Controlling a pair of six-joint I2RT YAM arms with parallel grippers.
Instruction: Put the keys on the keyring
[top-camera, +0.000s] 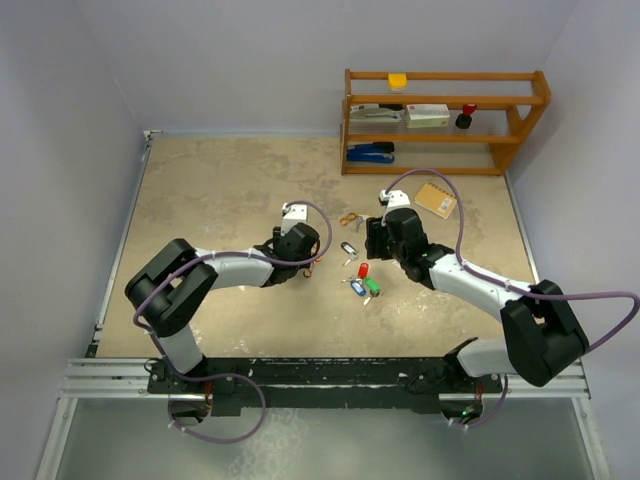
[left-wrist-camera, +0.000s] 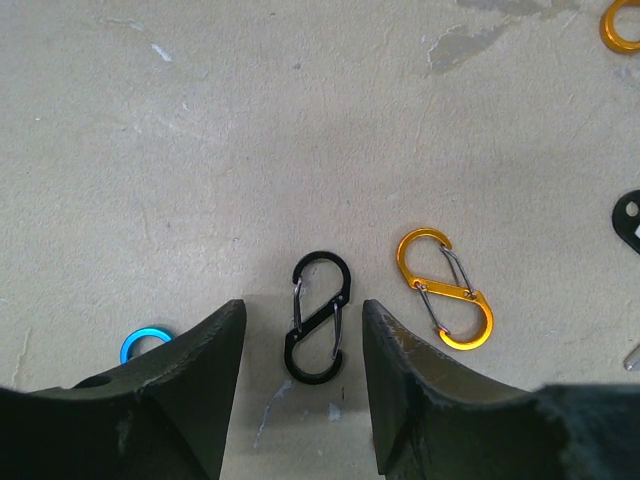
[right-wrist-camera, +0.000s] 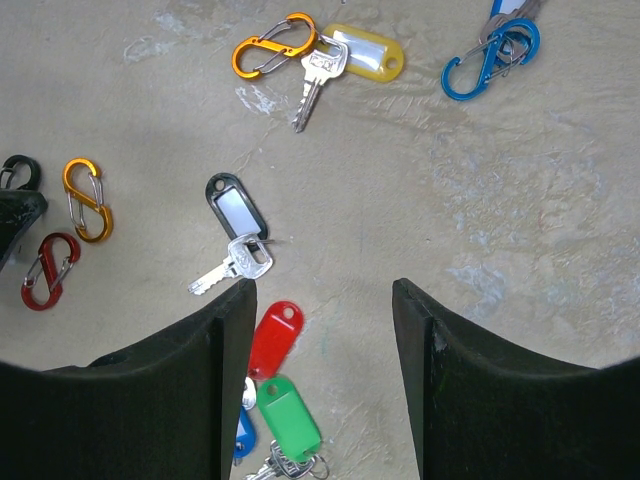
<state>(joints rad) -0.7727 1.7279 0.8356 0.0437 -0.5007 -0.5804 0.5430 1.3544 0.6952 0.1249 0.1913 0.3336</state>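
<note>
My left gripper is open, low over the table. A black S-shaped keyring clip lies flat between its fingers, touching neither. My right gripper is open over bare table with nothing between its fingers. By its left finger lie keys with a red tag, a green tag and a blue tag, the blue one partly hidden. A black-and-white tagged key lies just beyond. Farther off, a yellow-tagged key hangs on an orange clip. From above, the two grippers flank the keys.
More S-clips lie around: an orange clip, a blue clip, a red clip, and a blue clip with a key on it. A wooden shelf stands at the back right, a notepad in front of it.
</note>
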